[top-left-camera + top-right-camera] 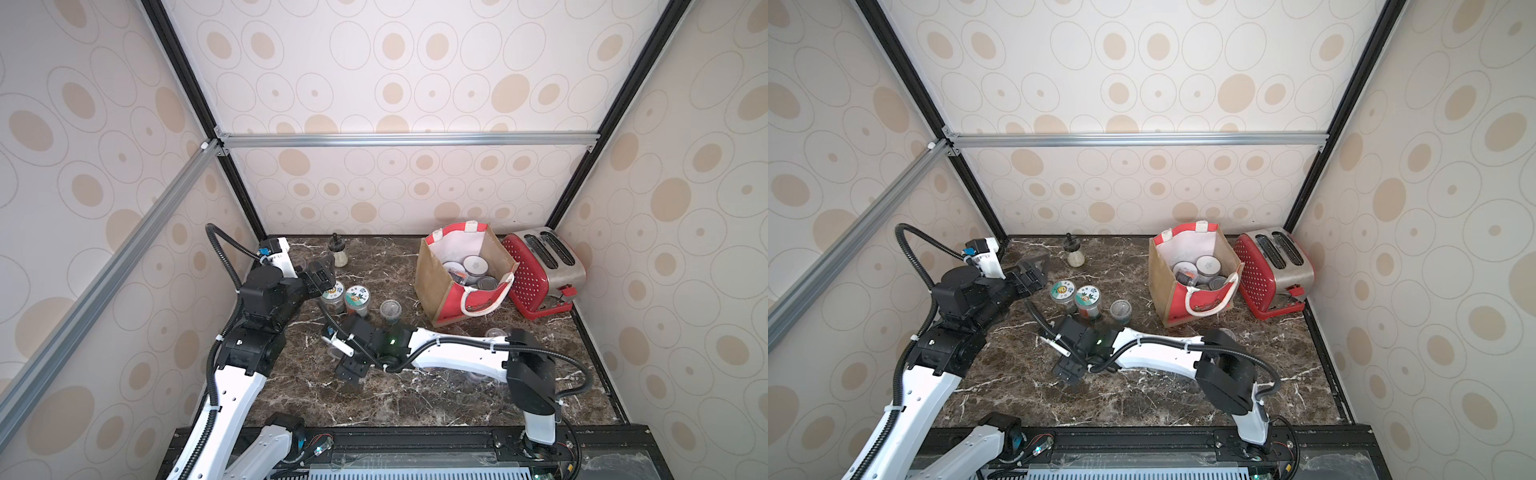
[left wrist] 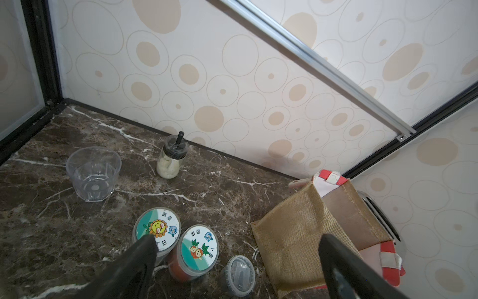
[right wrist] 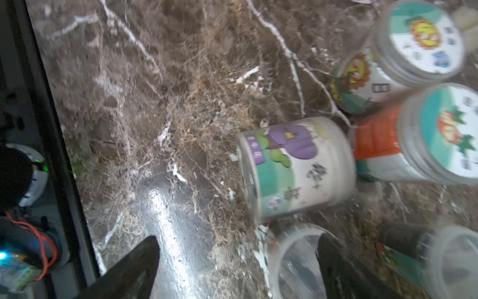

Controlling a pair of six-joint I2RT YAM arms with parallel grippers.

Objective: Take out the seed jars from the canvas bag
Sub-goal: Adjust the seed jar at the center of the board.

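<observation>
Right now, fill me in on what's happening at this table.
Two robot arms are unloading the canvas bag. Both the left tool and the right tool stand open and hold nothing. Two picture-lidded jars and a short clear-lidded jar stand on the table, and a purple-labelled jar near the right tool looks tipped over, though that view is blurred. Several seed jars are still inside the bag.

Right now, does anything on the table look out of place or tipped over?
Yes: the purple-label seed jar appears to lie on its side on the table, while the flower-lid jars beside it stand upright. The right wrist view is blurred, so this is not certain.
</observation>
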